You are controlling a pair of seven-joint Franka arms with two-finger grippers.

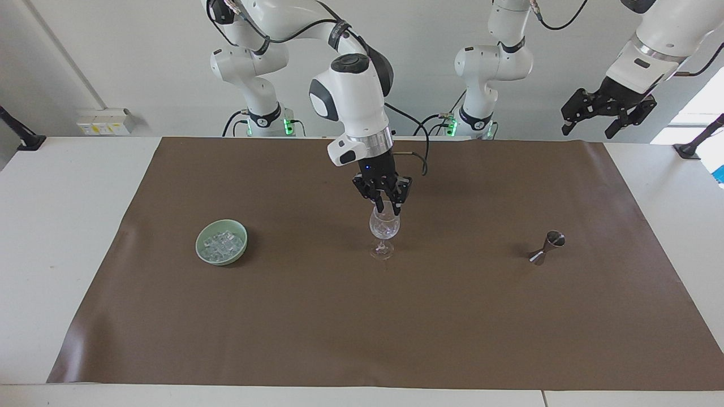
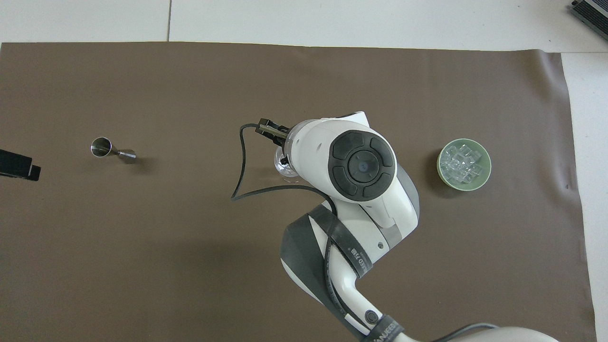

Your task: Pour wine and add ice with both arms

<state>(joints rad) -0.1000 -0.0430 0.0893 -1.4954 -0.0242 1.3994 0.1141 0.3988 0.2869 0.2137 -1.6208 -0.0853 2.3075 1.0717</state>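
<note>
Robotics lab: two white arms (image 1: 350,96) bolted at matted table (image 1: 68,237)

A: Right gripper (image 1: 387,210) points down at a slant at centre frame, its arm bent over from the upper left.

B: And the left gripper (image 1: 608,116) waits raised at upper right, jaws spread, wrist tilted.

Little can be read. In the overhead view, a black strap (image 2: 349,259) wrapped around the right arm (image 2: 361,190) carries pale printed letters, too small and slanted to make out. A second black strap (image 2: 384,330) lower on the same arm bears white capitals that look like "WANJEEO", though the reading is uncertain. In the facing view, the socket box (image 1: 106,121) on the wall shows small yellow stickers whose print cannot be read.
</note>
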